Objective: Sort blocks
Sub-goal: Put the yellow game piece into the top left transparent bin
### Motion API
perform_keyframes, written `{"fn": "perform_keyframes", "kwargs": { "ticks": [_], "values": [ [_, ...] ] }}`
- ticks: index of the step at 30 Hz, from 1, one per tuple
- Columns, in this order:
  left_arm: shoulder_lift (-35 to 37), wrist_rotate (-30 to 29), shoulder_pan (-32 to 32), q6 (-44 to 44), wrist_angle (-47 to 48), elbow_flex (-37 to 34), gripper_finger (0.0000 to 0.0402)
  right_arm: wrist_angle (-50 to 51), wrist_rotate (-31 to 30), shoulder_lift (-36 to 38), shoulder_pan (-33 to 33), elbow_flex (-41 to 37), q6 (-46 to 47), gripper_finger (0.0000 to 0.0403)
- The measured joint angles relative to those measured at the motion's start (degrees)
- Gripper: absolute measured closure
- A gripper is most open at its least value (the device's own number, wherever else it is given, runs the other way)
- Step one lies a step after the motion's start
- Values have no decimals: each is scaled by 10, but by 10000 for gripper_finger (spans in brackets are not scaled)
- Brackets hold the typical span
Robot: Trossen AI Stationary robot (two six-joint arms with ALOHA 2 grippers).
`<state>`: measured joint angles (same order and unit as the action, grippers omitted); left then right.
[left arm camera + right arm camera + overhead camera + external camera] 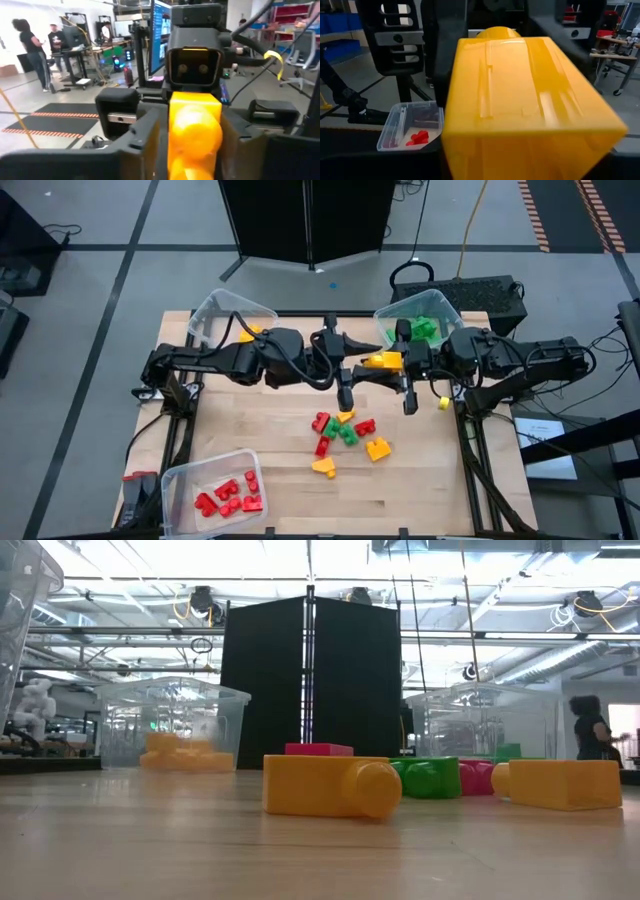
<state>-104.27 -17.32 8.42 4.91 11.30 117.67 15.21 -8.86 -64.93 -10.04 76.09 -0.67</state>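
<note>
The table (250, 415) carries three clear bins and a loose pile of blocks (345, 435) near its middle. Everything here is placed from that pile.

Both arms reach in and meet above the far side of the pile, the left arm from the left and the right arm from the right. The yellow bin (225, 315) stands beyond the pile to the left. The green bin (420, 320) stands beyond it to the right. The red bin (215, 485) is on the near left side.

The left gripper (368, 365) and the right gripper (396, 362) face each other, tip to tip. One yellow block (382, 361) hangs in the air between them, above the far edge of the pile. Its long axis runs along the line from one gripper to the other. The right fingers are clamped on one end of it. In the left wrist view the left fingers (150, 135) are still closing on both sides of the other end, so I judge that only the right gripper grasps it.

The yellow bin lies on the left arm's side. The next move probably needs the left fingers to grip the block and then the right fingers to let go, so that the left arm can carry the block there.
</note>
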Motion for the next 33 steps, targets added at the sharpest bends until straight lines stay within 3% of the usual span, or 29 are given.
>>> {"fn": "perform_keyframes", "kwargs": {
  "ticks": [10, 18, 20, 26, 29, 33],
  "values": [
    [-5, 21, -3, 8, 0, 0, 380, 3, -2, 0, 0, 0, 0, 286],
    [-5, 17, -1, 31, -4, 0, 387, 2, -2, 0, 0, 0, 6, 286],
    [-5, 5, 3, 41, -6, 0, 387, 1, -6, 0, 0, 0, 6, 262],
    [11, -25, 8, 68, 3, 0, 388, -1, -15, 0, 0, 0, 16, 129],
    [22, -42, 7, 80, 2, 1, 388, 1, -15, 0, 0, 0, 17, 101],
    [35, -78, 9, 104, 23, 0, 388, 22, -17, 2, 0, 0, 16, 94]
  ]
}}
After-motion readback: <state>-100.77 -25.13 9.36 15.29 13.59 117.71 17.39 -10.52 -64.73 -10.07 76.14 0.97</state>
